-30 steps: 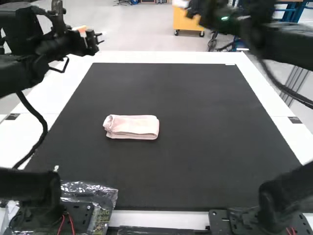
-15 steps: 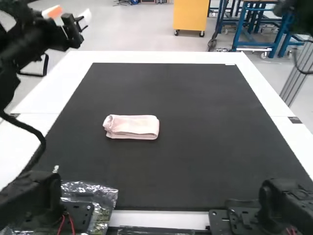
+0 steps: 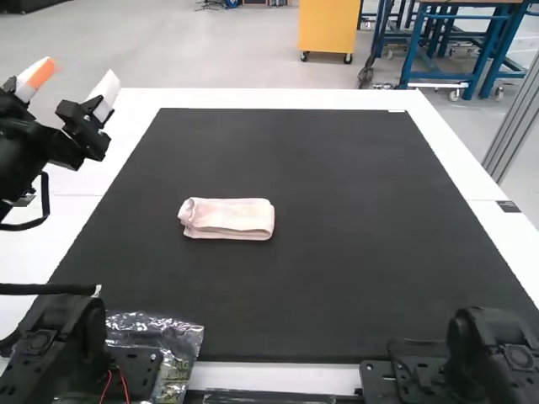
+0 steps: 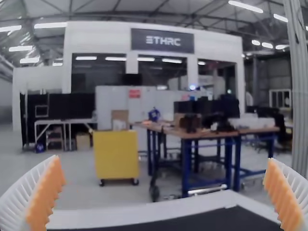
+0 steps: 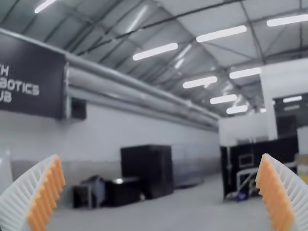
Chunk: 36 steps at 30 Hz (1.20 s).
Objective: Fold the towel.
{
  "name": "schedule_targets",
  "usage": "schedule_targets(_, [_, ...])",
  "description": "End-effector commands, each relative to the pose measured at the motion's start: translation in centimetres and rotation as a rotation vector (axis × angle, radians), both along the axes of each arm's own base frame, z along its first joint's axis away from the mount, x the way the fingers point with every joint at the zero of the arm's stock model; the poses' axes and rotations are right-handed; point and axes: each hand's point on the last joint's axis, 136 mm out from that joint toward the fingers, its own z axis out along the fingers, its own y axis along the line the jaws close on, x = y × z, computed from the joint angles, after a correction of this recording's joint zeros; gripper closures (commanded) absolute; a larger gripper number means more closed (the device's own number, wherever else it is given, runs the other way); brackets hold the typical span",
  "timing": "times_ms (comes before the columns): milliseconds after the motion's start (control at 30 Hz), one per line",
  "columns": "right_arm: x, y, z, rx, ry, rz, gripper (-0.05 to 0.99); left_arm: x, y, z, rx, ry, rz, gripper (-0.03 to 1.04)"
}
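The towel (image 3: 226, 219) lies a little left of the middle of the dark mat (image 3: 337, 210), folded into a small oblong, its long sides running left to right. My left gripper (image 3: 82, 70) is raised over the left side of the table (image 3: 67, 223), well apart from the cloth, fingers spread and nothing between them; my right gripper (image 5: 161, 156) is spread and empty too. I judge the folding done, so the step now is to rest clear and leave the bundle alone. To do that well, I should move slowly, stay high and never sweep over the mat. If I tidy the slightly uneven left end, one light press from above should do, without dragging the layers apart
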Motion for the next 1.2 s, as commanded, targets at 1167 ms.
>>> schedule_targets(1167, [18.2,-5.3,-33.9,-0.338,0.664,-0.383,0.02,9.9,7.0,-22.3,0.035,0.418,0.444,0.04])
